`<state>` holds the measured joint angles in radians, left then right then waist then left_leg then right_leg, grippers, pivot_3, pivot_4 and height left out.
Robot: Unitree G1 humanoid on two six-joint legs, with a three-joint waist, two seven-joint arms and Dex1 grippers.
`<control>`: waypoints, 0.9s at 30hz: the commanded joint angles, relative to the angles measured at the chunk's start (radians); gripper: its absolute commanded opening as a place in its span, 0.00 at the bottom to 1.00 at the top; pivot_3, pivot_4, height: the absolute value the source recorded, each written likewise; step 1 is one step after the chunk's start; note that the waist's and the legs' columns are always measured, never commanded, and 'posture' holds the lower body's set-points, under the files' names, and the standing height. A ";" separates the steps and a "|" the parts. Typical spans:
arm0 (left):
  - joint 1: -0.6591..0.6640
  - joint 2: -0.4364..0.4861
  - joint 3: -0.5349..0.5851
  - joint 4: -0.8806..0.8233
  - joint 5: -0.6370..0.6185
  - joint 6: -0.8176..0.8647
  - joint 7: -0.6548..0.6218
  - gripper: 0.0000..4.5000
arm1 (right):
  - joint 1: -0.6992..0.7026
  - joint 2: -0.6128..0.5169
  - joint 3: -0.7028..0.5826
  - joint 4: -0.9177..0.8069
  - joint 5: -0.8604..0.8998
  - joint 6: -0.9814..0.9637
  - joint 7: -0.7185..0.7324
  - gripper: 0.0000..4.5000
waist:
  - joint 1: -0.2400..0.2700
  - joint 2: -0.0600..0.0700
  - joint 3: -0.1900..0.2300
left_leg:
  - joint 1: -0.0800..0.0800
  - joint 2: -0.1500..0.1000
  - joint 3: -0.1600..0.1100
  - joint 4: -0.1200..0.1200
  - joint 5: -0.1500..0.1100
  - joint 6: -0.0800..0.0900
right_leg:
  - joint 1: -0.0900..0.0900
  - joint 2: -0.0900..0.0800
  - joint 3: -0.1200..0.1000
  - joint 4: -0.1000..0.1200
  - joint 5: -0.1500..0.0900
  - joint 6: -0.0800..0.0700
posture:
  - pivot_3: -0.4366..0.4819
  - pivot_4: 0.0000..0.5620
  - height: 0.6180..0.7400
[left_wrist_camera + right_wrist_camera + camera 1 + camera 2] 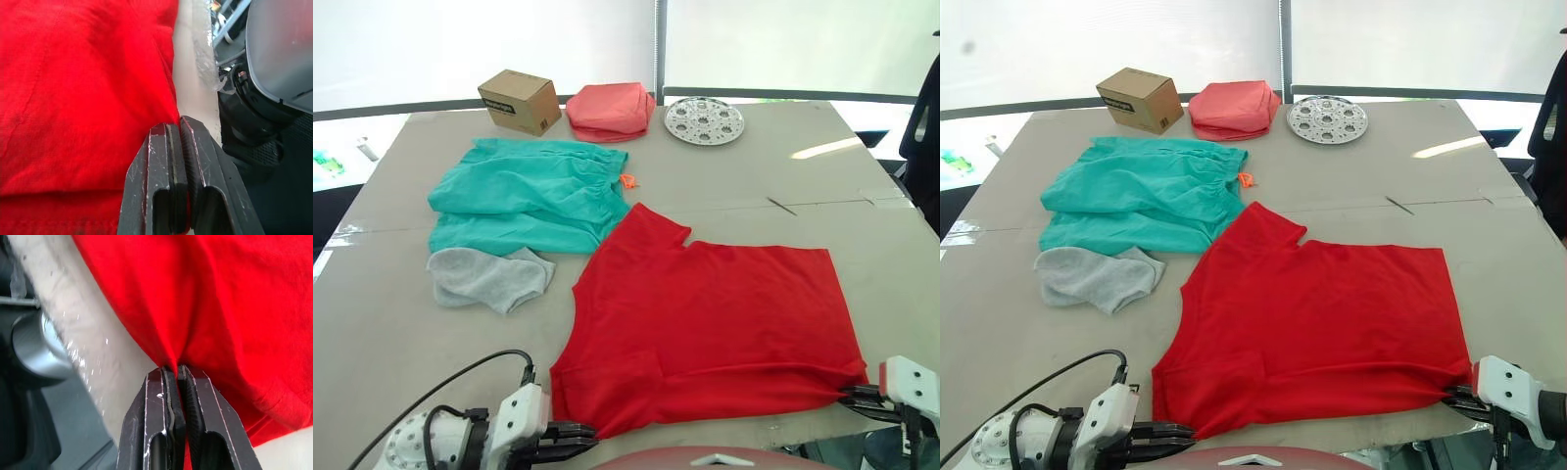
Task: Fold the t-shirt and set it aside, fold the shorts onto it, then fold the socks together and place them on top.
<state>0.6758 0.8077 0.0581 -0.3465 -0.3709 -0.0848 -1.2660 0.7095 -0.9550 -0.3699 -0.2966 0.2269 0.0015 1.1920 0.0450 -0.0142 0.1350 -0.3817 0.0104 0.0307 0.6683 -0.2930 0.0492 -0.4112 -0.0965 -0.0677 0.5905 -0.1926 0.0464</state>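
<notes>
The red t-shirt lies spread on the table's near half, one sleeve pointing away. My left gripper is shut on its near left corner at the table's front edge; in the left wrist view the fingers pinch red cloth. My right gripper is shut on the near right corner, its fingers clamping a gathered fold. The teal shorts lie crumpled at the far left, with an orange drawstring end. Just in front of them lie the grey socks.
A cardboard box, a folded coral-pink cloth and a round metal perforated plate line the table's far edge. Bare tabletop stretches to the right of the shorts. A dark chair stands off the right side.
</notes>
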 commanded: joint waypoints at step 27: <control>-1.287 -0.135 -0.046 0.308 -0.596 1.101 0.799 0.82 | -0.480 0.226 0.022 -0.349 0.440 0.405 -0.354 0.61 | -0.005 -0.010 0.007 | 0.003 -0.006 -0.009 0.004 0.008 -0.002 | 0.009 0.013 0.004 0.002 0.009 0.002 | 0.48 0.27 1.00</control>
<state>-0.5750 0.6835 0.0428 -0.0530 -1.0004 0.9763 -0.4984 0.2480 -0.7321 -0.3637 -0.6142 0.6803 0.4083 0.8671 0.0397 -0.0238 0.1425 -0.3790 0.0036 0.0229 0.6717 -0.2854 0.0474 -0.4020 -0.0841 -0.0622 0.5922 -0.1837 0.0485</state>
